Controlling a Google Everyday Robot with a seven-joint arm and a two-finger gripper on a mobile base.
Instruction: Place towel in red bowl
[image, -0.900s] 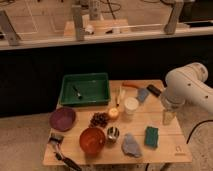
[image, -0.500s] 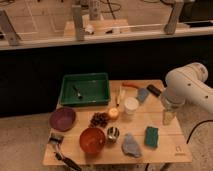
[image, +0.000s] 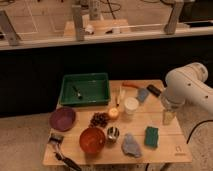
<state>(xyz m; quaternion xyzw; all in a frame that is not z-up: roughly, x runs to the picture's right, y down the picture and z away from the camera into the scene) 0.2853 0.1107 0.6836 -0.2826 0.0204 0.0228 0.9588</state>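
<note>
The tabletop (image: 172, 149) is crowded: a green tray (image: 85, 90) at the back, a purple bowl (image: 62, 118) to the left, and dark grapes (image: 99, 119), a small metal cup (image: 113, 133) and a white cup (image: 131, 106) in the middle. The grey towel (image: 131, 146) lies crumpled near the front edge, between the red bowl (image: 92, 139) and a green sponge (image: 151, 136). The pincer (image: 169, 114) hangs over the right side, behind and to the right of the towel, with the sponge between them; I cannot tell whether it is released or clenched.
</note>
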